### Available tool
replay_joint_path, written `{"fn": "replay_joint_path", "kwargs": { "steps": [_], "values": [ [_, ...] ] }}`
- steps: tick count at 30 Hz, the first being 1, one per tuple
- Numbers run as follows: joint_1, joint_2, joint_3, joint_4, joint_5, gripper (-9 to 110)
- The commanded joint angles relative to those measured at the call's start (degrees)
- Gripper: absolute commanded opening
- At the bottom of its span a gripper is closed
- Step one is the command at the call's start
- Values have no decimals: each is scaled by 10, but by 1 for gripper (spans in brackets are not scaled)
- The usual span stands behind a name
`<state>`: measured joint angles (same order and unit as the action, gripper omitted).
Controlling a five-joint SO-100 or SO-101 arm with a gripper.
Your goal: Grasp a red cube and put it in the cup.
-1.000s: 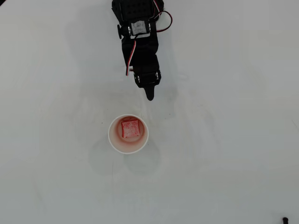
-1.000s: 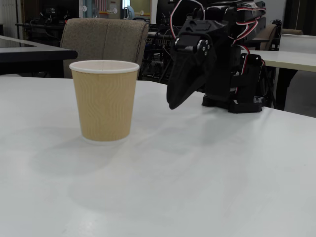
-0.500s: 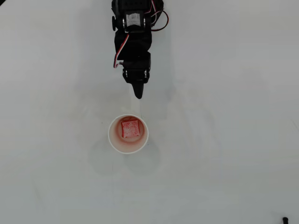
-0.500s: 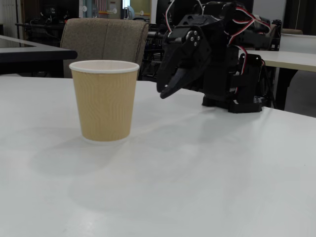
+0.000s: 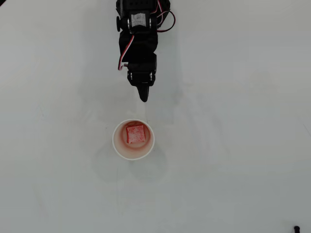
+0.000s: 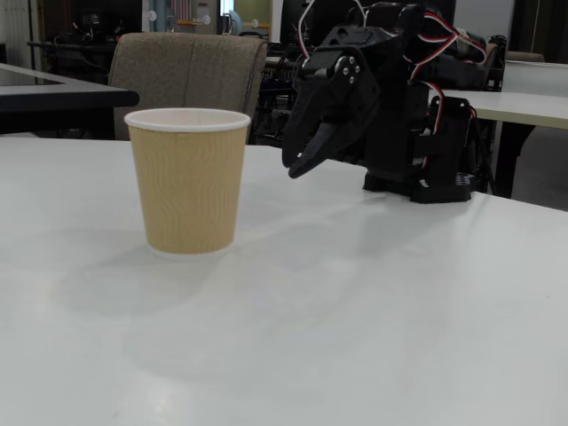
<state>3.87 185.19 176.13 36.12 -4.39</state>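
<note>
In the overhead view the red cube lies on the bottom of the cup, a white ring on the white table. From the side the cup is a tan ribbed paper cup standing upright, and the cube is hidden inside it. My black gripper hangs above the table just beyond the cup's far rim, shut and holding nothing. In the fixed view the gripper points down and left, to the right of the cup, clear of it.
The arm's base stands at the back of the white table. A padded chair and other desks are behind the table. A small dark object sits at the overhead view's bottom right corner.
The gripper swung a little left and rose slightly one second ago, then held still over the last half second. Cube and cup have not moved.
</note>
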Motion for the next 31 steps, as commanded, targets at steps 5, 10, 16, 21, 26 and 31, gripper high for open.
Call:
{"fn": "replay_joint_path", "kwargs": {
  "steps": [5,10,16,21,26,31],
  "values": [
    [-4,9,41,-2,4,0],
    [-7,9,41,-2,1,0],
    [-7,9,41,-3,0,0],
    [-7,9,41,-3,0,0],
    [-7,9,41,-3,0,0],
    [-8,9,41,-3,0,0]
  ]
}}
